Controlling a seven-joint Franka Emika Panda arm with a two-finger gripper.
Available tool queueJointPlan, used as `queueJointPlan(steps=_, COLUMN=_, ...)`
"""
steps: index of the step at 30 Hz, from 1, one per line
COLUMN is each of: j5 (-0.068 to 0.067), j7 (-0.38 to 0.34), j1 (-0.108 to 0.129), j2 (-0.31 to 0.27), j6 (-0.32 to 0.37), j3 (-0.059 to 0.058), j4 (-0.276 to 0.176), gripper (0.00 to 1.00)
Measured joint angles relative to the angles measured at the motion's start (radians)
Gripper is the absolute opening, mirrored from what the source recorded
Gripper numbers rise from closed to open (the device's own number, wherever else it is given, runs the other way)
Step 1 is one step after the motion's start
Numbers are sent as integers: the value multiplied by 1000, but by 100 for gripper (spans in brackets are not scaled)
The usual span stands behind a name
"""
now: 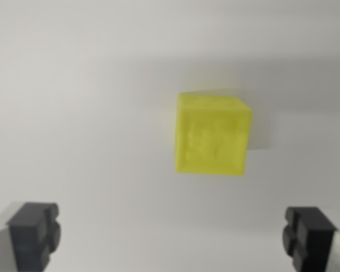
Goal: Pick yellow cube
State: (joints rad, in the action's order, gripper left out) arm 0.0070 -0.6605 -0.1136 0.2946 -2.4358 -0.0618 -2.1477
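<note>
Yellow cube (212,134): rests on the plain white worktop (73,113), right of centre in the wrist view, ahead of the fingertips; the picture is soft, so its surface detail cannot be read.
Pincer (173,235): released, jaws spread wide, nothing between them; only the two dark fingertips (34,232) show, at the lower corners.
Step in hand: approach and alignment, judged from the cube lying clear of both jaws.
Alignment: the cube sits nearer the wrist view's right finger than the left; shift toward the wrist view's right until it is midway.
Face match: the cube appears slightly turned; rotate the wrist so the pads meet two opposite flat faces, not corners.
Descent: lower until the pads bracket the cube's mid-height, then close.
Edges: no worktop edge is visible.
Open room: bare surface on every side of the cube; no obstacle in view.
</note>
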Motion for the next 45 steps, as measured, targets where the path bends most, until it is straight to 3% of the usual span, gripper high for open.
queueJointPlan(steps=36, j5=45, j7=92, j1=-43, j2=190, j6=-190, j3=1, j4=3, gripper=100)
queueJointPlan(steps=45, j5=57, j7=105, j1=-44, j2=243, j6=-231, j3=1, j4=14, gripper=100)
